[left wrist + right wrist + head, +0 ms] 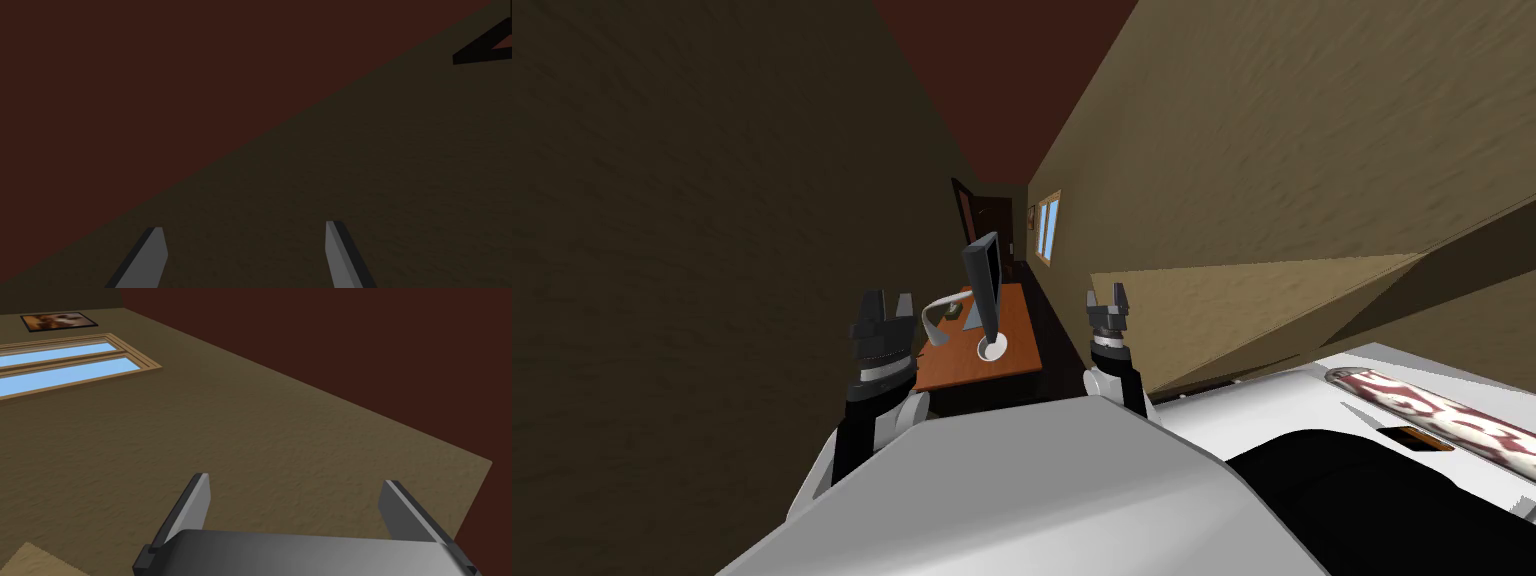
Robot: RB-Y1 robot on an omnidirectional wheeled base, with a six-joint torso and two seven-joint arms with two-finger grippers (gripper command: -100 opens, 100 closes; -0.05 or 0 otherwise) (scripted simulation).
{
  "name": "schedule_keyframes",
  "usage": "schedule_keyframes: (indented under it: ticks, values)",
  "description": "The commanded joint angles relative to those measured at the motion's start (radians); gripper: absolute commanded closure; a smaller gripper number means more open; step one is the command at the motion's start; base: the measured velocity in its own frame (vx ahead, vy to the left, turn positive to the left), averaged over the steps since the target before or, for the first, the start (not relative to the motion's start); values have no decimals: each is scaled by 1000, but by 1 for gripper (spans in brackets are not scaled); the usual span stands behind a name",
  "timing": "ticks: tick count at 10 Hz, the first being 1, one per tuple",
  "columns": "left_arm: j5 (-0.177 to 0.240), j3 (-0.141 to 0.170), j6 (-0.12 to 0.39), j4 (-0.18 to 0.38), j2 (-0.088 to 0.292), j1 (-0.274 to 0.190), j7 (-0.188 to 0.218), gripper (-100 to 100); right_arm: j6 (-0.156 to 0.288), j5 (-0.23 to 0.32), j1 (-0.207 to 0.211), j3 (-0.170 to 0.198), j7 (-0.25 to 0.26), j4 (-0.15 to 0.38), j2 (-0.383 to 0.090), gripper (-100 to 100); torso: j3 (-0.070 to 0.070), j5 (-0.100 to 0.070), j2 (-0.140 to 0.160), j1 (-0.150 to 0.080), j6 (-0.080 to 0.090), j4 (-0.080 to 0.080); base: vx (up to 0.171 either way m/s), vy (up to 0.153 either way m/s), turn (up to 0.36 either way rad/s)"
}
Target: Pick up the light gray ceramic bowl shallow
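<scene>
Both arms are raised in front. The left hand (884, 300) and the right hand (1106, 296) point upward, fingers wide apart, holding nothing. The pale bowl (992, 347) sits on the desk (1017, 345) ahead, between the hands.

Our left gripper (884, 298) and right gripper (1106, 292) each have a dark box (878, 340). From this box come two thin light grey fingers (192, 508); behind the box sit a silver ring (880, 375), a black forearm (857, 432) and white shells (913, 408).
</scene>
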Motion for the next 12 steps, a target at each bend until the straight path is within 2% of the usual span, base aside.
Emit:
schedule_keyframes:
  ticks: [1,7,8,10,11,12]
  values:
    - [9,-3,44,31,23,-17,-7,-100,0,0,0,0,0,0,0,0,0,0,0,0,0,0,-47,-21,-42]
    - [43,-18,211,159,65,-92,-34,-100,0,0,0,0,0,0,0,0,4,0,6,-2,0,1,-94,-30,-38]
    - [43,-18,226,160,65,-92,-34,-100,0,0,0,0,0,0,0,0,4,0,6,-2,0,1,-64,-19,-18]
    - [56,-25,302,221,75,-128,-46,-100,0,0,0,0,0,0,0,0,2,0,4,-1,0,1,-65,-21,-45]
    - [56,-25,309,221,75,-128,-46,-100,0,0,0,0,0,0,0,0,3,0,5,-1,0,1,-66,-10,-18]
    - [63,-29,342,254,80,-147,-53,-100,0,0,0,0,0,0,0,0,3,0,4,-1,0,1,-60,-14,-37]
